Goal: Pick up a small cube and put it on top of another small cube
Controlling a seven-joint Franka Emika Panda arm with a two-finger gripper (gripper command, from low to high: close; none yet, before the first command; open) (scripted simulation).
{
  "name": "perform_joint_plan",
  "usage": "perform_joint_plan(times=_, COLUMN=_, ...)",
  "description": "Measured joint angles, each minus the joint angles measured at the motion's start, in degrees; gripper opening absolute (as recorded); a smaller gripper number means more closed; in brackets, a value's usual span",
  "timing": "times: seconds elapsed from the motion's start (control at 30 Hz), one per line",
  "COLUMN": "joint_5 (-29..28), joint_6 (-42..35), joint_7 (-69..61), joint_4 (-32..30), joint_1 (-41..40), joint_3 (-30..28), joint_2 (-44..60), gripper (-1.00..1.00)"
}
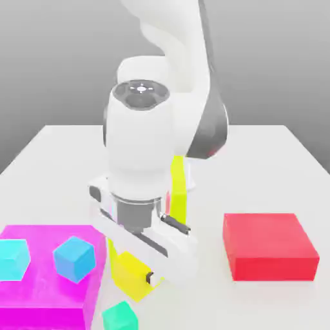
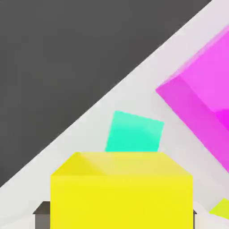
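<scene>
The small, plain yellow cube (image 2: pixel 121 201) is held between the two pads of the white gripper (image 2: pixel 119 214), with the jaws closed on opposite sides of it. In the exterior view it is seen low beside the near fingertip, at the front of the pale table (image 1: pixel 213 303); whether its underside is clear of the table cannot be told.

The step in hand is judged to be the lift. It is best made straight up, slowly and without any turn of the wrist, so that the cube is kept square between the pads. Sideways travel is best held off until its lower edge is sure to pass over the small teal-green cube (image 1: pixel 120 316), which sits close by and may be the one to be stacked on. If so, the faces are to be lined up above it before lowering, since the two seem set at different angles. The pads should be parted evenly, only once full contact is made, or the lower cube may be nudged.

The arm (image 1: pixel 138 138) is reached down from above, with the wrist upright over the work and the hand set slantwise, its broad body running down toward the exterior view's right.
</scene>
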Motion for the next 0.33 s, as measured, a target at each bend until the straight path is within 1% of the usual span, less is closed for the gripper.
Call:
perform_joint_plan(times=0.07, joint_5=1.65, joint_6=-2.97, joint_7=-3.70, joint_4=1.20, joint_1=-5.95, joint_3=-2.61, joint_2=-1.97, gripper=-1.00)
perform_joint_plan(times=0.13, joint_5=4.26, joint_6=-5.38, joint_7=-7.42, joint_4=3.69, joint_1=-11.97, joint_3=-5.23, joint_2=-1.97, gripper=-1.00)
perform_joint_plan(times=0.2, joint_5=5.45, joint_6=-2.90, joint_7=-9.02, joint_4=3.98, joint_1=-13.02, joint_3=-5.52, joint_2=0.78, gripper=-1.00)
perform_joint_plan(times=0.23, joint_5=5.67, joint_6=-1.59, joint_7=-9.31, joint_4=3.80, joint_1=-13.12, joint_3=-5.52, joint_2=1.91, gripper=1.00)
perform_joint_plan(times=0.33, joint_5=5.67, joint_6=-1.59, joint_7=-9.31, joint_4=3.80, joint_1=-13.12, joint_3=-5.52, joint_2=1.91, gripper=1.00)
